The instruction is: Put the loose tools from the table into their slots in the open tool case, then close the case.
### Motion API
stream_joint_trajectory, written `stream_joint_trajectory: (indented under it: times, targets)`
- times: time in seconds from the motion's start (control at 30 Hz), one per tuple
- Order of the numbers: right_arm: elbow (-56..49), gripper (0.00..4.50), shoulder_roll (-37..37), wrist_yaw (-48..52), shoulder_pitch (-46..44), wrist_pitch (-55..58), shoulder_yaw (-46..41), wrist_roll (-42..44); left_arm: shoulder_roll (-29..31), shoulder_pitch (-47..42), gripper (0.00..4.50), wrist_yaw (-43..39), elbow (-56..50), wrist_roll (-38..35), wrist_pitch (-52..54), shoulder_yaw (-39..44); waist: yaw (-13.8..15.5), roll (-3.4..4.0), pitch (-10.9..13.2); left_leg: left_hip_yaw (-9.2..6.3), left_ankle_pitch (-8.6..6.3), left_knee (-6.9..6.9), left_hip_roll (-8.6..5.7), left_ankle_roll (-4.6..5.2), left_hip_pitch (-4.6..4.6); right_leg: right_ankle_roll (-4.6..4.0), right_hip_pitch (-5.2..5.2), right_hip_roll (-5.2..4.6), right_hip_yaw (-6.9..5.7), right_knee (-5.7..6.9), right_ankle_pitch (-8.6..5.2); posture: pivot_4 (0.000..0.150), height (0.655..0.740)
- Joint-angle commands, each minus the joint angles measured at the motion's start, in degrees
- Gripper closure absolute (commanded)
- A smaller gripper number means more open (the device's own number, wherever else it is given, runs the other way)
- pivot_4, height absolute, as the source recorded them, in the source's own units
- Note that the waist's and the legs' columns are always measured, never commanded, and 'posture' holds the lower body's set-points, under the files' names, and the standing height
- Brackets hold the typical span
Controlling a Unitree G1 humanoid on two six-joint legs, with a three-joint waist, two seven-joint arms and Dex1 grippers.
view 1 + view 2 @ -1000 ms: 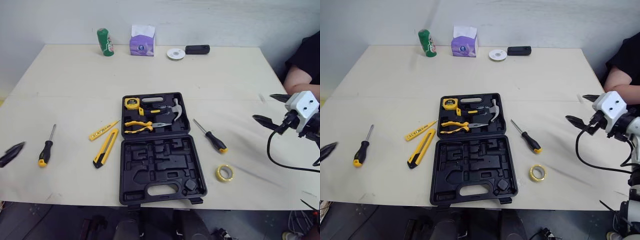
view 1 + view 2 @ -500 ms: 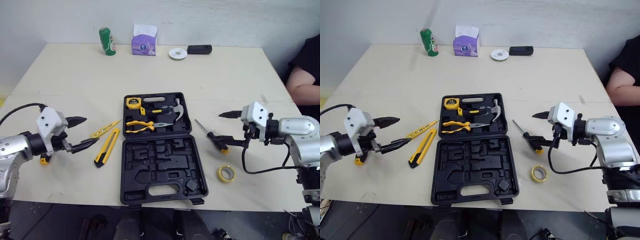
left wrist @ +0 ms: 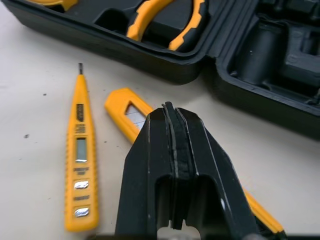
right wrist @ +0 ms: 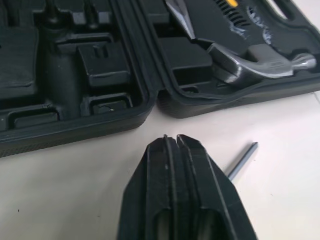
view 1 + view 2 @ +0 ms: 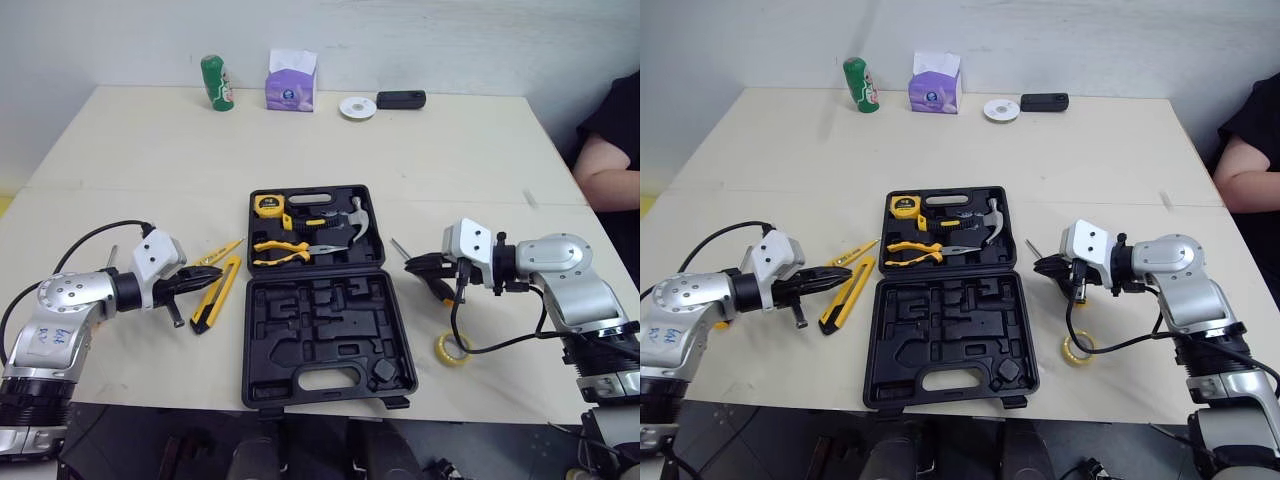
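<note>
Left gripper (image 3: pixel 170 111): fingers pressed together, nothing held. Directly beneath the tips the yellow utility knife (image 3: pixel 129 112) is laid, its long axis slanting across the fingers' line. The open tool case (image 5: pixel 330 350) is found just beyond.
Right gripper (image 4: pixel 172 141): likewise closed, empty. The screwdriver (image 4: pixel 243 159) shaft is seen emerging just beside the tips.

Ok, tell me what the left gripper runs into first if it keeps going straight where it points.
Likely the yellow utility knife: the left gripper, fingers shut, hovers right at it, though height is unclear. If it passes over, the side wall of the tool case comes next.
</note>
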Motion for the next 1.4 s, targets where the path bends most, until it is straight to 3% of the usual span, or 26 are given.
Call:
stream_joint_trajectory:
  times: [0.03, 1.03, 1.4]
  targets:
    - [1.0, 4.4, 0.6, -1.4, -2.2, -2.3, 0.6, -2.3, -0.6, -1.8, 4.5, 0.5, 1.4, 1.9, -0.6, -0.9, 0.0, 0.0, 0.0, -0.01, 0.0, 0.01, 0.01, 0.0, 0.0, 0.0, 0.0, 0.01, -0.01, 0.01, 0.0, 0.15, 0.74]
    - [3.7, 4.4, 6.6, -5.0, -2.0, -7.2, 5.2, -8.4, -9.0, -6.7, 4.5, 1.5, 3.1, 6.7, 1.2, -7.8, 0.9, 0.0, 0.0, 0.01, -0.01, 0.06, 0.01, 0.01, -0.02, 0.0, 0.0, 0.07, 0.0, 0.01, 0.0, 0.15, 0.74]
    - [-3.3, 4.4, 4.8, -1.4, 3.3, -7.4, 4.2, -4.9, -9.9, -5.8, 4.5, -0.2, 0.7, 7.9, 0.1, -9.3, 1.1, -0.01, 0.0, -0.01, -0.02, 0.05, 0.01, 0.01, -0.02, 0.0, 0.01, 0.07, -0.01, -0.01, 0.0, 0.15, 0.74]
